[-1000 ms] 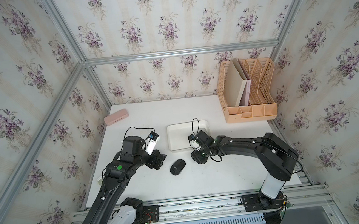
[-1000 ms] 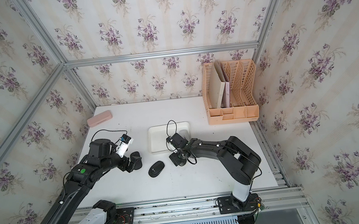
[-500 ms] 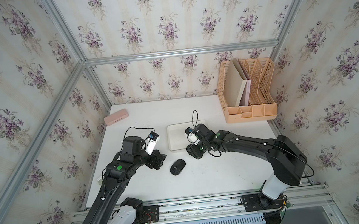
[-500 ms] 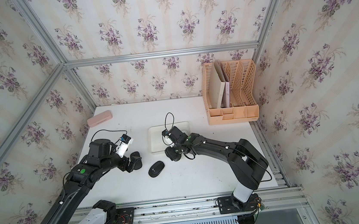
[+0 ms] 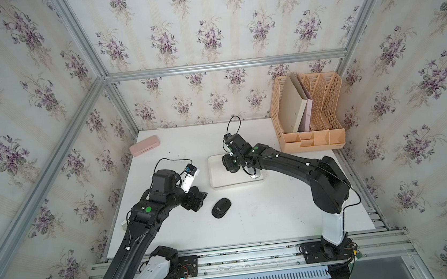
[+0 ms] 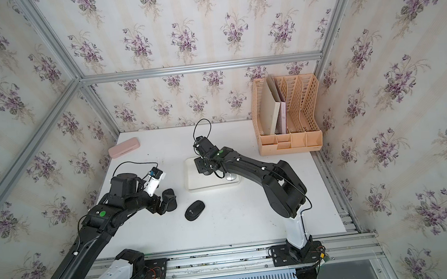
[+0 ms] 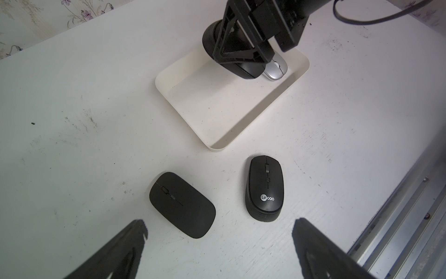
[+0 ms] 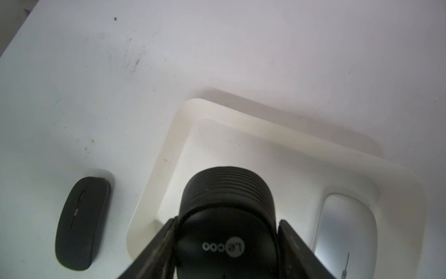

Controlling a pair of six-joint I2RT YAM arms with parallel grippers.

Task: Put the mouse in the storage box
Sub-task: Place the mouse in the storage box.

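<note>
Swung from the near table (image 5: pixel 279 210) to above the storage box (image 7: pixel 218 147), the right gripper (image 8: pixel 226 223) clamps a black mouse (image 8: pixel 226 190) beside a silver mouse (image 8: pixel 345 229) lying inside, likely ready to lower and release; the left gripper (image 7: pixel 220 223) hangs wide open, empty.

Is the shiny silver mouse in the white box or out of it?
Inside. The silver mouse lies flat in a corner of the storage box, beside the black mouse held by the right gripper.
</note>
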